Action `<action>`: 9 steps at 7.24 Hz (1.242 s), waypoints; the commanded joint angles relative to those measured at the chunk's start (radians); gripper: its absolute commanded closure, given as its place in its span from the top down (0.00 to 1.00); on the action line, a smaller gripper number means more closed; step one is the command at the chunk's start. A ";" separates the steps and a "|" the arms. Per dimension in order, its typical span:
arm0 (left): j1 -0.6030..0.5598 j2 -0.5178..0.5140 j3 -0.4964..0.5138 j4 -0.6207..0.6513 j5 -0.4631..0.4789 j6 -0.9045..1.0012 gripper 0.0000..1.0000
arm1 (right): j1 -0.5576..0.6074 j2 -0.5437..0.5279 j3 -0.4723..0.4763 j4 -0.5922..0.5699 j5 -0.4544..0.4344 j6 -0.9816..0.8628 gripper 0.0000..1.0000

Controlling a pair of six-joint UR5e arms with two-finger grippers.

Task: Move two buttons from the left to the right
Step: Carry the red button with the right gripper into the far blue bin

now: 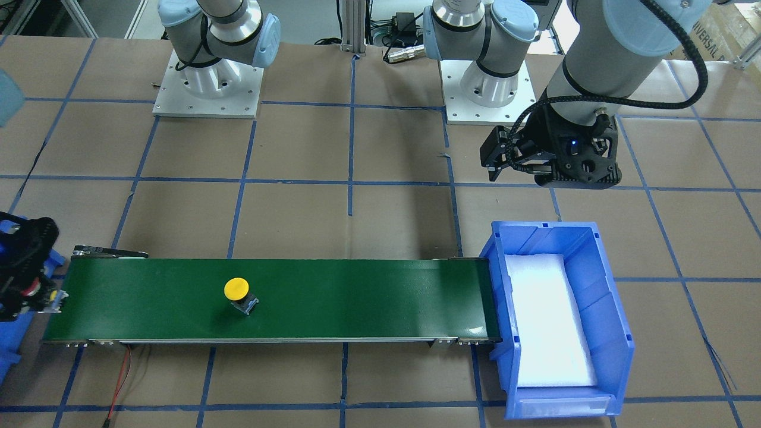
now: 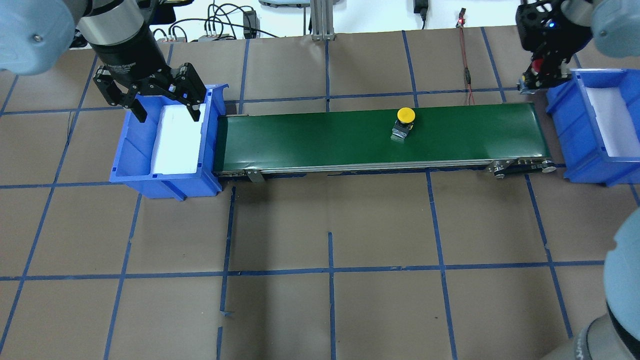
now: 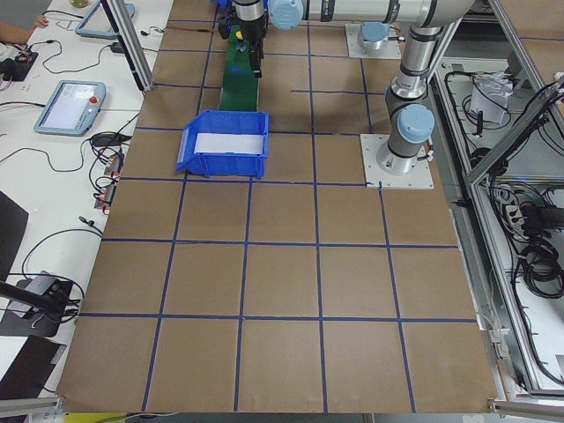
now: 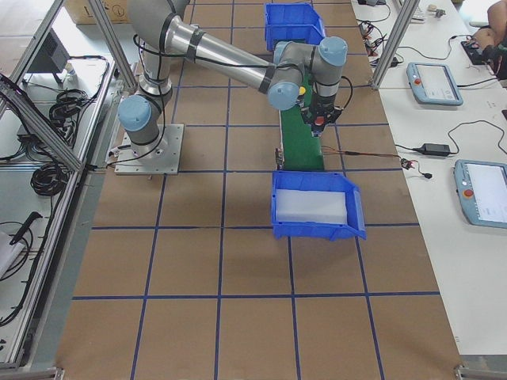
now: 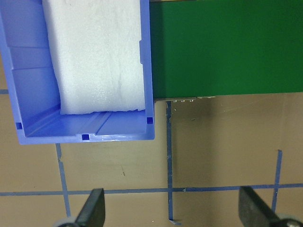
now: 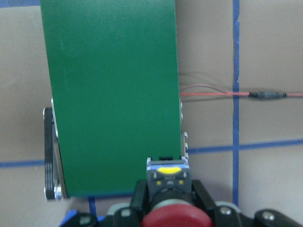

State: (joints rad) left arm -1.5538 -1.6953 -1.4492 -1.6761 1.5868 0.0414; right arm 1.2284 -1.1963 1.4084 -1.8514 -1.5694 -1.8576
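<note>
Where the table begins on the left, the left gripper [image 2: 167, 114] is held above the left blue bin [image 2: 165, 181] with its jaws spread wide, and the white foam pad [image 2: 175, 145] lining the bin is seen below them. The bin's right wall is set against the end of the green conveyor belt [image 2: 310, 140]. Right of the belt's middle the yellow button [image 2: 405, 116] is found on the belt, with open green surface on either side of it. At the belt's right end the red button [image 6: 174, 218] is pinched by the right gripper [image 2: 536, 80] — poised over the belt's end edge, just beside the right blue bin [image 2: 582, 145].
</note>
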 commanded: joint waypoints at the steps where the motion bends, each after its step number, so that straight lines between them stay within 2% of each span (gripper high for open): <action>1: 0.000 0.000 0.000 0.001 -0.001 0.000 1.00 | -0.172 0.020 -0.048 0.020 -0.003 -0.238 0.10; 2: 0.000 0.000 0.000 0.001 -0.001 0.000 1.00 | -0.243 0.047 -0.048 -0.001 -0.011 -0.367 0.09; 3: 0.000 0.003 0.001 -0.001 0.001 0.000 1.00 | -0.301 0.101 -0.046 -0.065 -0.009 -0.421 0.09; 4: 0.000 0.002 0.000 0.001 -0.001 0.000 1.00 | -0.329 0.165 -0.054 -0.116 -0.012 -0.452 0.09; 6: 0.000 0.003 0.000 0.001 -0.001 0.000 1.00 | -0.331 0.223 -0.042 -0.118 -0.017 -0.463 0.10; 7: 0.000 0.000 0.001 0.003 -0.002 0.000 1.00 | -0.331 0.236 -0.036 -0.118 -0.008 -0.456 0.12; 9: 0.000 0.000 0.001 0.001 -0.002 -0.003 1.00 | -0.331 0.267 -0.029 -0.155 -0.009 -0.460 0.27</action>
State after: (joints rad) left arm -1.5539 -1.6945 -1.4483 -1.6747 1.5842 0.0394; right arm 0.8979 -0.9518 1.3760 -1.9807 -1.5784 -2.3134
